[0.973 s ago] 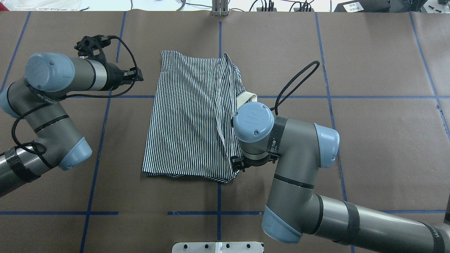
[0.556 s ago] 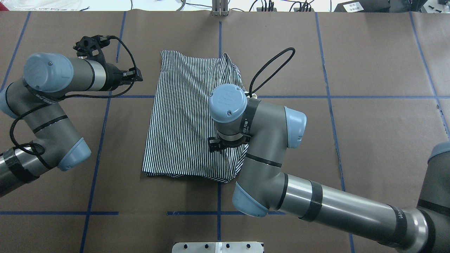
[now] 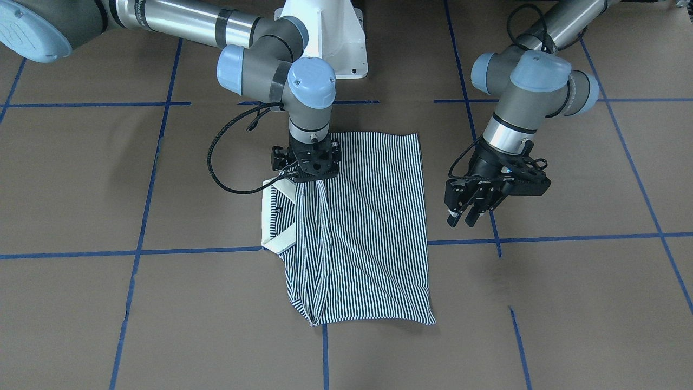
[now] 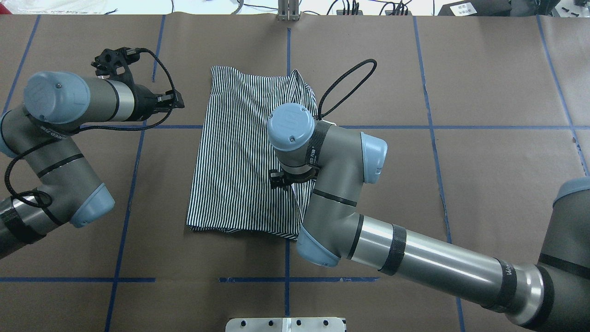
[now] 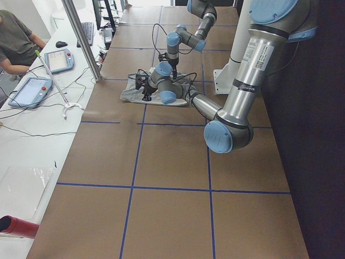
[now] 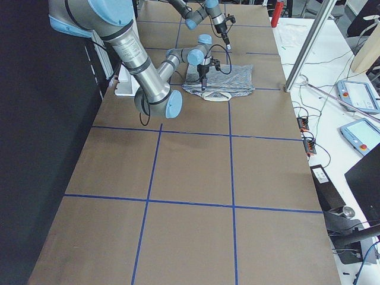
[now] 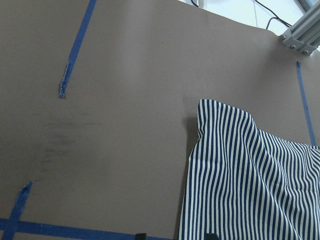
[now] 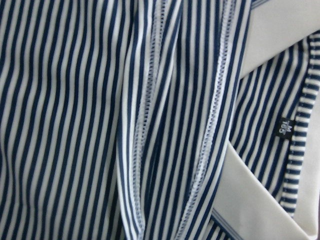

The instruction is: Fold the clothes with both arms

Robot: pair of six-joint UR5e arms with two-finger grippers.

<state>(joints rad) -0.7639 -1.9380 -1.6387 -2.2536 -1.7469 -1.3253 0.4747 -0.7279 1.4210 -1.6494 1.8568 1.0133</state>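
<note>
Shirt: striped polo shirt (image 3: 368, 227) lies on the brown surface (image 3: 568, 303), partly folded into a rough rectangle. Cream collar (image 3: 269, 222) sticks out on the shirt's side away from the left arm.

Right hand (image 3: 306, 172): low over the shirt, just inward of the collar. A ridge of striped fabric runs up beneath it, but it is open and holding nothing; its wrist view is filled with bunched stripes, hem stitching and a small dark label (image 8: 284, 127).

Left hand (image 3: 470, 212): hangs above bare surface just beside the shirt's opposite long edge, fingers slightly spread, holding nothing. Its wrist view shows one shirt corner (image 7: 202, 103) lying flat.

Step (judged): right arm is lowering its open hand onto the shirt near the collar; nothing is gripped yet.

Risk 1: the pinch could be thin, on an edge only. Fabric could slip out mid-pull and drop as a crumpled ridge.

Risk 2: nothing pins the shirt. A sideways pull may drag the whole shirt toward the left hand instead of folding it.

Risk 3: collar could be tugged under the flap and leave a lump.

Risk 4: left hand sits close to the shirt edge; a long carry by the right arm might crowd it.
</note>
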